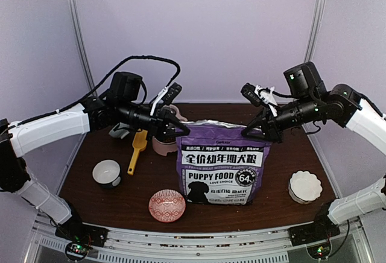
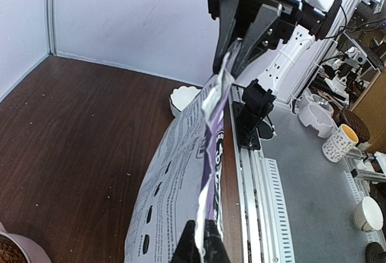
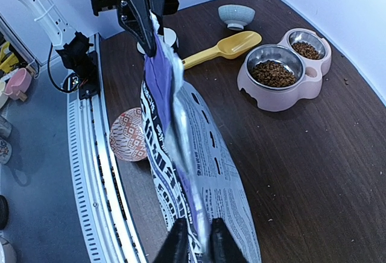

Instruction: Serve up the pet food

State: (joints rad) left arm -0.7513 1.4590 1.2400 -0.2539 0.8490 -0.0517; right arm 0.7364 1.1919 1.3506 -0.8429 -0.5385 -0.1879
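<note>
Both claws are pinched onto the top seam of the purple bag (image 1: pixel 222 169), which stands upright in the middle of the counter (image 1: pixel 84 193). The left claw (image 1: pixel 181 127) grips its 10 o'clock corner and the right claw (image 1: pixel 248 131) its 2 o'clock corner. Some kibble (image 3: pixel 272 73) already sits in the pink feeder (image 3: pixel 271 100), at the bag's 10 o'clock. I judge serving nearly done. Next, the left should keep its hold while the right slides along the seam toward it to press the bag shut.

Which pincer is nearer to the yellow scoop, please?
Left. The left pincer, shut on the purple bag's top-left corner, is just right of the yellow scoop; the right pincer grips the bag's opposite top corner, farther away.
</note>
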